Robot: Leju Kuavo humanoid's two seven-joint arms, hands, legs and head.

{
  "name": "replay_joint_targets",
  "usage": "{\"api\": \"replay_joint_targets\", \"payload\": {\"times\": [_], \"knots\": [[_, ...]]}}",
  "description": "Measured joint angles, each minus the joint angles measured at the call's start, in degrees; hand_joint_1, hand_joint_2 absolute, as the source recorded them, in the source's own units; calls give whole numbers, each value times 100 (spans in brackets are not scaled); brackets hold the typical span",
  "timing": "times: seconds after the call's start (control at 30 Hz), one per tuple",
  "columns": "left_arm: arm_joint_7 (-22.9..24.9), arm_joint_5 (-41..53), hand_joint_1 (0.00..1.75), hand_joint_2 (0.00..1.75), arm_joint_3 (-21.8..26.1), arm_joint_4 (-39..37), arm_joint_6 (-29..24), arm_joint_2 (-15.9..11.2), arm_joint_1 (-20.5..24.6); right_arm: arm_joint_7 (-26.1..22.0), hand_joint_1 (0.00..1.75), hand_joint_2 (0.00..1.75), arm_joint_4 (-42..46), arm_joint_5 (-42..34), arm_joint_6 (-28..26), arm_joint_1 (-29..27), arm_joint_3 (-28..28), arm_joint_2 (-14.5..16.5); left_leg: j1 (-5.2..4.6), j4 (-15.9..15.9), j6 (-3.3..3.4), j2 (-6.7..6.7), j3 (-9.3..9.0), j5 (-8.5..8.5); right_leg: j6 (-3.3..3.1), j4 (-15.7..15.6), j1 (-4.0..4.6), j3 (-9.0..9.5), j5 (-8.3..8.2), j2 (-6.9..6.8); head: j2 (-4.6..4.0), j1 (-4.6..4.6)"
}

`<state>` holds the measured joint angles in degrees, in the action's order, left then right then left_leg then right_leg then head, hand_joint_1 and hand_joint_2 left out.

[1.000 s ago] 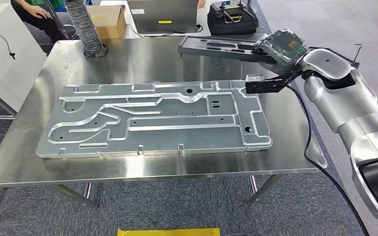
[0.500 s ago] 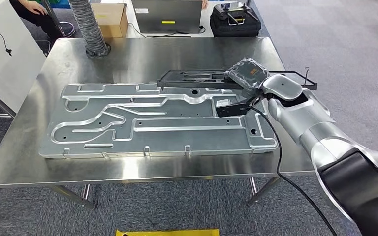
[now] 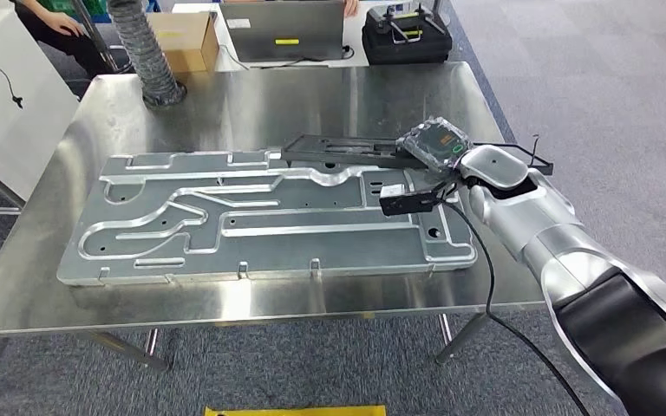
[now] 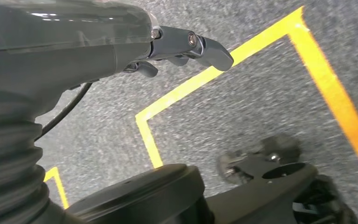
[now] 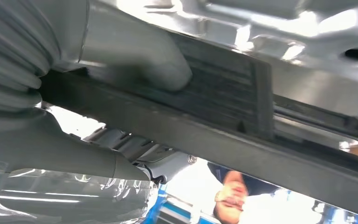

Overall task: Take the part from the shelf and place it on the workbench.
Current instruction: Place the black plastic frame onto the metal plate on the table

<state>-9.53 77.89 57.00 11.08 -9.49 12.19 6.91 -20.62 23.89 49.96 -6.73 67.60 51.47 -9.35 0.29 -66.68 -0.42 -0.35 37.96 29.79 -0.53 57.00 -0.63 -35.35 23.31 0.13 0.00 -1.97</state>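
Gripping one dark part [image 3: 347,152], right hand [image 3: 434,145]

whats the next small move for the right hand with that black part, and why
Probably lower it a little further, then let go. The right hand grips the black part near its middle, over the far edge of the large aluminium plate on the workbench. Whether it rests there yet is unclear.

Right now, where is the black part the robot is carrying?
In the head view, the black part is held by the right hand over the far right edge of the large grey plate on the steel workbench.
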Motion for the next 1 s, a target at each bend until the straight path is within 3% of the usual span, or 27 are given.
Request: {"api": "replay_joint_targets", "payload": {"times": [0.07, 0.1, 0.13, 0.2, 0.27, 0.33, 0.43, 0.47, 0.53, 0.57, 0.6, 0.63, 0.7, 0.77, 0.83, 0.9, 0.93, 1.0], "knots": [[-16, 0, 0, 175, 0, 0, -17, -1, 38, -21, 0, 0, -18, -31, 0, -18, 0, 16, 5, -673, -25, 1, 293, 244, -18, 5, 8, 12, 11, -2, 0, 0], [-13, 0, 0, 175, 0, 0, -34, -1, 50, -34, 0, 0, -23, -41, 0, -32, 0, 25, 7, -769, -32, 2, 330, 223, -18, 10, 10, 21, 18, 0, 0, 0], [1, -1, 0, 175, 0, 0, -56, -1, 51, -42, 0, 0, -26, -48, 0, -43, -1, 32, 12, -642, -33, 2, 264, 95, -13, 19, 10, 33, 28, 5, 0, 0], [40, -7, 0, 175, 0, 0, -86, -2, 25, -49, 0, 0, -28, -57, -1, -50, -4, 46, 27, 69, -17, 4, -72, -292, 18, 51, 11, 52, 64, 19, 0, 0], [62, -24, 0, 87, 0, -1, -86, -3, -10, -47, 0, 0, -31, -71, -3, -42, -9, 58, 27, 644, 23, -1, -333, -463, 71, 102, 31, 26, 89, 32, 1, 0], [63, -44, 0, 0, 1, -1, -78, -3, -43, -50, 0, 0, -38, -89, -7, -46, -11, 64, 12, 770, 79, -12, -374, -437, 131, 120, 47, -11, 80, 35, 1, 0], [62, -59, 0, 0, 2, 0, -67, -3, -65, -57, 0, 0, -44, -113, -11, -48, -18, 77, 38, 821, 178, -10, -386, -474, 218, 268, 31, -84, 192, 23, 1, 1], [62, -63, 0, 0, 2, 0, -63, -3, -65, -58, 0, 0, -45, -120, -12, -46, -21, 81, 49, 839, 205, -7, -394, -486, 248, 510, 23, -194, 330, 19, 1, 1], [61, -74, 0, 0, 2, 0, -60, -4, -74, -61, 0, 0, -53, -133, -12, -62, -27, 85, 46, 842, 232, -6, -394, -490, 297, 1280, 9, -554, 676, 13, 1, 0], [60, -83, 0, 0, 2, 0, -59, -6, -83, -63, 0, 0, -59, -141, -10, -81, -28, 85, 44, 841, 233, -7, -394, -489, 311, 1626, 3, -728, 788, 12, 0, 0], [59, -91, 0, 0, 2, 0, -59, -7, -92, -69, 0, 0, -65, -155, -8, -101, -31, 85, 42, 839, 233, -8, -396, -488, 314, 1785, -1, -817, 794, 13, 0, 0], [57, -99, 0, 0, 2, 0, -59, -9, -98, -85, 0, 0, -69, -183, -1, -112, -40, 85, 39, 838, 232, -10, -399, -488, 305, 1713, -4, -794, 691, 12, 1, 0], [51, -108, 0, 0, 2, -1, -59, -9, -102, -143, 0, 0, -70, -272, 28, -102, -92, 85, 32, 840, 223, -12, -415, -482, 248, 959, 4, -437, 279, 13, 0, 0], [44, -117, 0, 0, 2, -1, -60, -8, -103, -208, 0, 0, -58, -361, 86, -55, -164, 81, 14, 835, 191, -11, -415, -470, 177, 253, 46, -95, 38, 5, 0, 0], [41, -137, 0, 0, 2, -2, -60, -7, -112, -262, 0, 0, -35, -420, 141, -8, -223, 54, 9, 840, 140, -9, -410, -462, 130, 78, 85, -19, 34, 0, 1, 0], [39, -169, 0, 0, 4, -1, -61, -9, -130, -315, 0, 0, 21, -480, 211, 49, -280, -12, 8, 827, 82, -5, -413, -434, 78, 32, 60, 1, 15, -1, 1, 1], [37, -190, 0, 0, 8, -1, -62, -10, -141, -337, 0, 0, 80, -522, 262, 93, -313, -70, 5, 738, 56, -3, -380, -361, 54, 3, 41, 17, 3, -7, 1, 1], [36, -224, 0, 0, 18, -1, -63, -15, -160, -361, 0, 0, 255, -647, 419, 206, -389, -234, 15, 197, 16, 1, -148, -35, 18, -36, 20, 44, -11, -20, 0, 1]]}}
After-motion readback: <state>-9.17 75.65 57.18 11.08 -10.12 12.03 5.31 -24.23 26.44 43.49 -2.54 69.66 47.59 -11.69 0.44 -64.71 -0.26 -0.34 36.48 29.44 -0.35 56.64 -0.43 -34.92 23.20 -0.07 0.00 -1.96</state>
